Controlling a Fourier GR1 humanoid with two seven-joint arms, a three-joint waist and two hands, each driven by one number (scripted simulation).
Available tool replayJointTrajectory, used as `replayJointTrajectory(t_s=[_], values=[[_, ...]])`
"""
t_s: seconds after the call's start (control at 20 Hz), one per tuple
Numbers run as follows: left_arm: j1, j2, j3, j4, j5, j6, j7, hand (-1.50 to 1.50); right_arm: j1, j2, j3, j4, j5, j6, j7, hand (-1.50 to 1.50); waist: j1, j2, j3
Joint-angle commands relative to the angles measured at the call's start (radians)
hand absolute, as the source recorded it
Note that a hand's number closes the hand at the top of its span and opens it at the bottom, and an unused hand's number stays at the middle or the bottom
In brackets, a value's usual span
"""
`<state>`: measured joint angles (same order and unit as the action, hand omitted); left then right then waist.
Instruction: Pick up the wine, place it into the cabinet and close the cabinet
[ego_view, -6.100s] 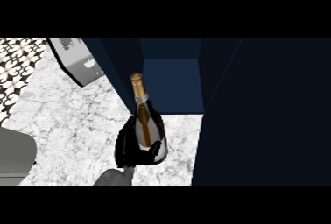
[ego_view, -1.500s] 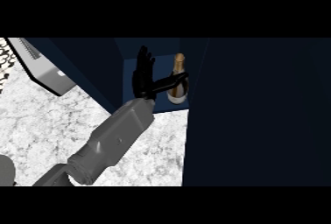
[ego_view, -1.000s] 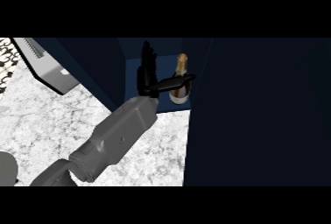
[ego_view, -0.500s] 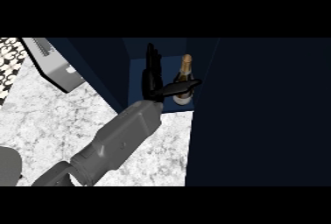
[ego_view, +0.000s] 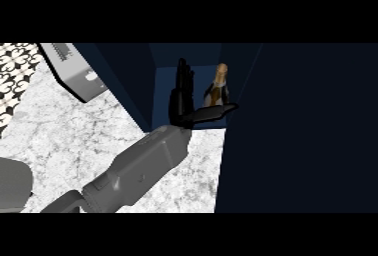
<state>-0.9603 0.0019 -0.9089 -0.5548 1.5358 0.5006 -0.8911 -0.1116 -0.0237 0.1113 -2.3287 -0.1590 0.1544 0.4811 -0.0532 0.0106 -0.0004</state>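
Wine bottle (ego_view: 219, 82) has moved from over the counter (ego_view: 66, 135) into the dark blue cabinet (ego_view: 166, 60), and the left hand has let go of it.

From the head view, the bottle stands up inside the cabinet, gold top pointing up, just to the right of the hand. The hand is spread wide: its fingers (ego_view: 181, 75) point straight up beside the bottle, and its thumb (ego_view: 214, 111) sticks out to the right, across the front of the bottle's lower part. I cannot tell if the thumb touches it. The grey arm (ego_view: 140, 167) reaches in over the white counter.
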Motion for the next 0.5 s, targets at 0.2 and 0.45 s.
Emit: replayJointTrajectory(t_s=[0.2, 0.45], values=[[0.077, -0.002, -0.053, -0.043, -0.012, -0.007, -0.077, -1.5, -0.012, 0.005, 0.009, -0.03, 0.013, -0.03, 0.046, -1.5, 0.017, -0.004, 0.0], [0.106, 0.001, 0.004, -0.072, -0.1, -0.013, -0.048, -1.5, 0.046, -0.013, -0.031, -0.081, -0.014, -0.023, 0.052, -1.5, 0.043, -0.011, 0.0]])
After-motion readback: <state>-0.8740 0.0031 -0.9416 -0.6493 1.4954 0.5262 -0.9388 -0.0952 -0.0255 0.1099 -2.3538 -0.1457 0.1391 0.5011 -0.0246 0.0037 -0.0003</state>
